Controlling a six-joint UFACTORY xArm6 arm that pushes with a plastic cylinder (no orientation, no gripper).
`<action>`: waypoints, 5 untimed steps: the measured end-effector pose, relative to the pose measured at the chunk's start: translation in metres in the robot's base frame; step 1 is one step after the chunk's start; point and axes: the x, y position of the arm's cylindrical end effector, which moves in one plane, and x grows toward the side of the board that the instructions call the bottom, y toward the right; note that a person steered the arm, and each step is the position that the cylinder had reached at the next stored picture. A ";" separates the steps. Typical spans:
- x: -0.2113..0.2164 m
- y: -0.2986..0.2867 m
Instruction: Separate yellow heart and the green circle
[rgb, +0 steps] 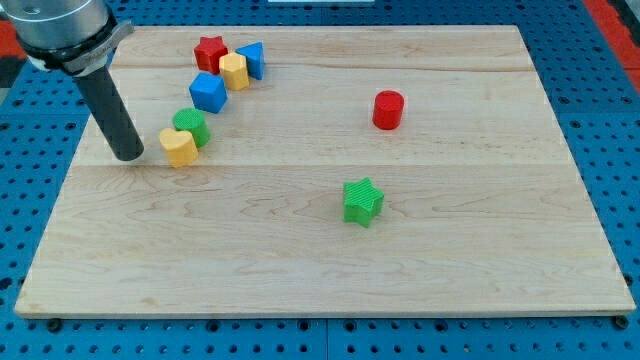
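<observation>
- Looking at the camera view: my tip rests on the wooden board near its left edge, just to the view's left of the yellow heart, with a small gap between them.
- There is no pincer on this arm, only the dark rod, so nothing opens, closes or holds.
- The yellow heart touches the green circle, which sits just above and to its right; both lie in the board's upper left.
- A blue cube sits close above the green circle, and beyond it a yellow block, a red star and a blue triangle cluster together.
- A red cylinder and a green star stand well apart on the right half.
- The heart looks small, light and rigid, so it should slide easily but may spin if pushed off-centre.
- Pressing on the heart's upper-left side, aimed down the board, would likely carry it away from the circle.
</observation>
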 end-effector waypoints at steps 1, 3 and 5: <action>-0.022 0.046; 0.016 0.067; 0.060 0.085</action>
